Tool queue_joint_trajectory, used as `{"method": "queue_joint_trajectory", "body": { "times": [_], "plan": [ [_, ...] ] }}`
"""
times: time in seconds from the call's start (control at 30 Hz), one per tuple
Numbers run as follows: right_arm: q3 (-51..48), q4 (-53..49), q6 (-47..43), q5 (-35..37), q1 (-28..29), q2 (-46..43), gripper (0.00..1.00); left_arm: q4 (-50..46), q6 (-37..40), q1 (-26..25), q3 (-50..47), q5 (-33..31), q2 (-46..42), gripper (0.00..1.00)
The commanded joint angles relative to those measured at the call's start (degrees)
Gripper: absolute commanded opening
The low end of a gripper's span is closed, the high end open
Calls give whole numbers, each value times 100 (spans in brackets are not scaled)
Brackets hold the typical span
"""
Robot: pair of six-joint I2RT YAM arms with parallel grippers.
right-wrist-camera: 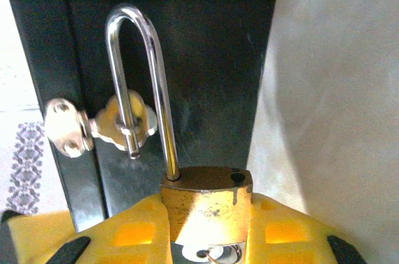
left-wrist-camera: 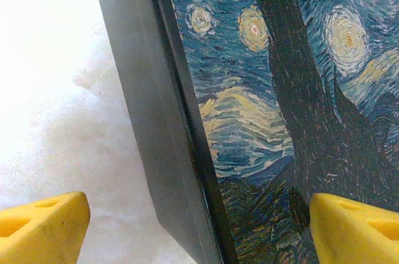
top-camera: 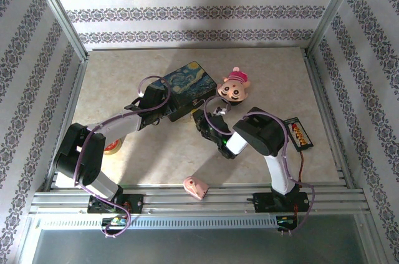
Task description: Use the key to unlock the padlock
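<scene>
Right wrist view shows the right tool (right-wrist-camera: 209, 234) pinching the padlock (right-wrist-camera: 209, 200) by its gold body between two yellow pads. The shackle (right-wrist-camera: 134, 70) is popped open. One end sits in the body and the free end hangs by the clasp (right-wrist-camera: 115, 123) on the dark box (right-wrist-camera: 206, 58). A silvery bit (right-wrist-camera: 215, 254) peeks out under the padlock, too cut off to name. Left wrist view shows the left tool (left-wrist-camera: 199, 226) spread wide, with the box's painted lid and edge between its pads.
</scene>
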Motion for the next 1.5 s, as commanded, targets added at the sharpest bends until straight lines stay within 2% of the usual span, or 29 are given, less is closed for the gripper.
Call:
{"method": "queue_joint_trajectory", "body": {
  "times": [0.0,0.3,0.4,0.43,0.6,0.7,1.07,1.27,1.47],
  "plan": [
    [-124,28,115,521,-116,-19,0,-763,110,155,-302,-74,54,89],
    [-97,-129,3,390,-139,-100,0,-702,114,249,-360,-73,-8,88],
    [-134,-212,-58,356,-136,-180,0,-692,106,296,-392,-60,-7,85],
    [-147,-240,-82,347,-142,-209,0,-675,110,315,-397,-64,-8,81],
    [-161,-438,-226,200,-135,-359,0,-630,152,462,-388,-38,-16,78],
    [-169,-558,-291,84,-126,-435,0,-596,157,583,-399,-12,-51,75],
    [-512,-998,-529,-377,15,-928,0,-542,342,1221,-275,98,-70,73],
    [-457,-2359,-1120,-479,229,-1791,0,-516,350,1386,-103,154,-43,73],
    [-96,-4938,-2211,-344,353,-3148,0,-483,336,1467,-2,222,-112,74]
  ]
}}
